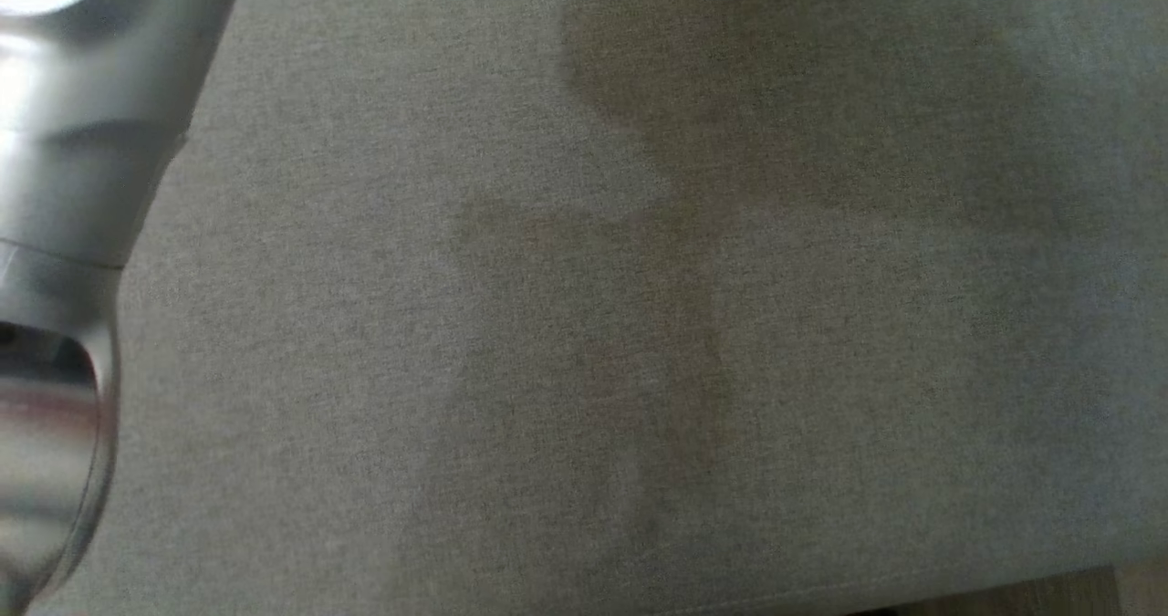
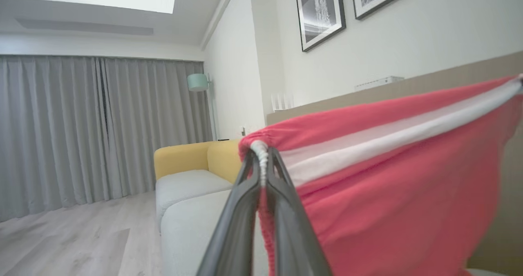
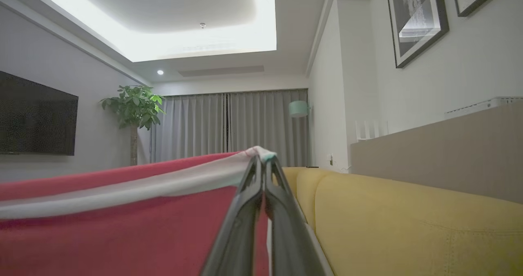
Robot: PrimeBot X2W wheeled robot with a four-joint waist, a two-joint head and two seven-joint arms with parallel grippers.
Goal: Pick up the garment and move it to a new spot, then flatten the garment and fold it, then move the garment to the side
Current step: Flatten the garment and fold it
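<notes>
The left gripper (image 2: pixel 263 155) is clamped on the white-banded edge of the red garment (image 2: pixel 388 178), which hangs stretched above the sofa (image 2: pixel 192 186).

In the right wrist view, the right gripper (image 3: pixel 263 163) is pinched shut on the other end of that band, just in front of the sofa's yellow back.

The head view looks down on grey cloth (image 1: pixel 639 324), probably the sofa seat, with a pale forearm (image 1: pixel 55 233) at its left edge.

This looks like the move to a new spot. Next, both arms should lower together, keeping the band taut, so the garment lands flat.
</notes>
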